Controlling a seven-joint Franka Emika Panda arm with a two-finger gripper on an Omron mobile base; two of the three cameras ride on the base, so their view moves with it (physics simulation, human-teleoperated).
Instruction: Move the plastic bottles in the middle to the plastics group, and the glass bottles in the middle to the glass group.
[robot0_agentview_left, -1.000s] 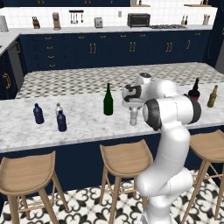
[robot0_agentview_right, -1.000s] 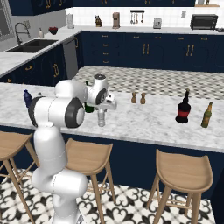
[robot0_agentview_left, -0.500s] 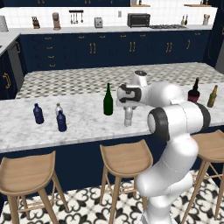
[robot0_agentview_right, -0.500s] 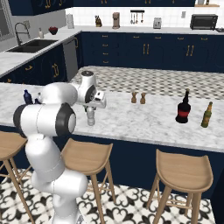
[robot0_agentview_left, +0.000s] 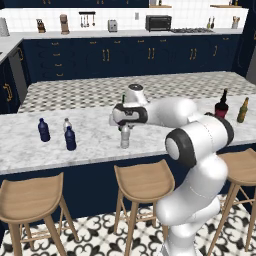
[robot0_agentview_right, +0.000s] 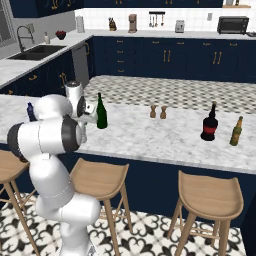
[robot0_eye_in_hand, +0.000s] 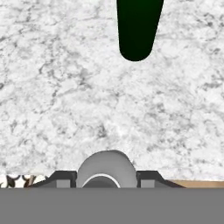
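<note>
On the marble counter (robot0_agentview_left: 95, 145) I judge the sorting partly done: two navy bottles (robot0_agentview_left: 44, 130) and a clear one (robot0_agentview_left: 66, 124) stand grouped at the left, while the tall green glass bottle (robot0_agentview_right: 101, 111) is not yet beside the red-labelled bottle (robot0_agentview_right: 210, 123) and amber bottle (robot0_agentview_right: 235, 131). My gripper (robot0_eye_in_hand: 105, 178) is closed around the clear-whitish plastic bottle (robot0_agentview_left: 124, 136), its pale cap (robot0_eye_in_hand: 105, 168) sitting right between the fingertips, near the counter's front edge.

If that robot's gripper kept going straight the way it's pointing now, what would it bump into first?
It points down, so the gripper, closed on the small clear-whitish plastic bottle, would likely press that bottle against the white marble counter; the tall dark green glass bottle stands off to one side.
</note>
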